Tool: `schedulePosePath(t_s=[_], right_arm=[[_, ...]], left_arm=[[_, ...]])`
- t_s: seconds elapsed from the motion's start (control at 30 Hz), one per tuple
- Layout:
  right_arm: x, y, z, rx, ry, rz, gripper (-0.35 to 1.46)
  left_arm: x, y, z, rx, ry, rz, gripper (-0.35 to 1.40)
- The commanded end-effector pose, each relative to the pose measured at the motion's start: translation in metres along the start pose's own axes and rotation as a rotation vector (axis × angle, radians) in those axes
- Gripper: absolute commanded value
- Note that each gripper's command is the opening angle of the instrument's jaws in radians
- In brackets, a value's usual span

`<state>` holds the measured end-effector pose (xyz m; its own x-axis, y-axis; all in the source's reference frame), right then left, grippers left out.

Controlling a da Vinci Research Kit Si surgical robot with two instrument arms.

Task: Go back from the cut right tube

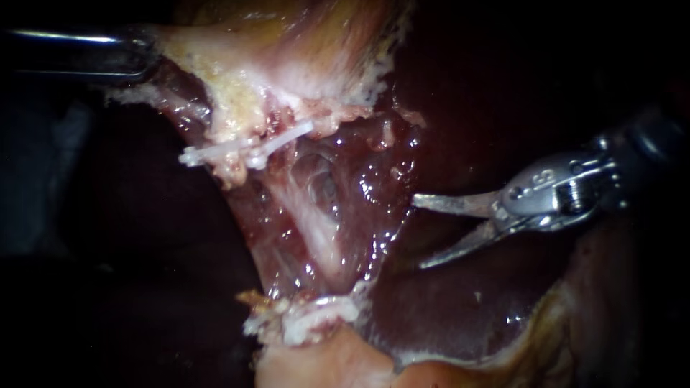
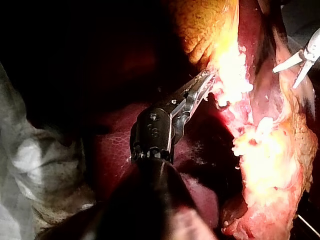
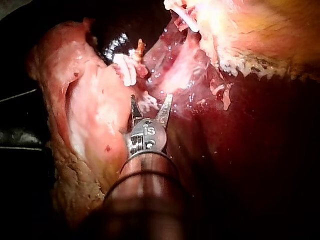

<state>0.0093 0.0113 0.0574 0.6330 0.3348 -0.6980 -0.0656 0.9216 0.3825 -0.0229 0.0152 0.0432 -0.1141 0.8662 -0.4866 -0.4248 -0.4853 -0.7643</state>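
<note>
The dark liver [image 1: 460, 316] fills the right and near side. Pale fatty tissue [image 1: 287, 65] at far left is clamped between the jaws of the left instrument [image 2: 206, 81]. The right instrument [image 1: 417, 233] holds its blades apart and empty over the liver. It sits clear to the right of the clipped tube stump [image 1: 230, 162] and its white clips [image 1: 287, 138]. Which tube this is, I cannot tell.

Left instrument [image 1: 147, 61]: lying at far left, meeting the gallbladder [image 1: 302, 43] at its edge. Clips [image 1: 244, 151]: sitting on tissue just near of the gallbladder, left of centre. Right instrument [image 1: 424, 231]: hanging right of the Clips, apart from the tissue. Liver [image 1: 460, 309]: lying near right, under the Right instrument.
</note>
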Motion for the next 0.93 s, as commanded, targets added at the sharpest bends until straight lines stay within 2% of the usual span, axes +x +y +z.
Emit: schedulePosePath(t_s=[0.03, 0.23, 0.43, 0.53, 0.93], right_arm=[[0.0, 0.0001, -0.0002, 0.0, 0.0, -0.001, 1.43], [-0.0001, 0.0001, -0.0003, 0.001, 0.0, -0.001, 1.43], [-0.0001, 0.0002, -0.0003, 0.0, 0.0, -0.001, 1.43], [-0.0001, 0.0002, -0.0003, 0.001, 0.0, -0.001, 1.43], [-0.0002, 0.0002, -0.0004, 0.001, 0.0, -0.001, 1.43]], left_arm=[[-0.0001, -0.0001, 0.0002, 0.001, 0.0, 0.001, -0.35], [-0.0014, -0.0008, 0.0022, 0.008, 0.009, 0.009, -0.35], [-0.0031, -0.0017, 0.0058, 0.002, -0.013, 0.027, -0.35], [-0.0037, -0.0019, 0.007, -0.003, -0.017, 0.019, -0.35], [-0.0039, -0.0021, 0.0076, -0.005, -0.024, 0.021, -0.35]])
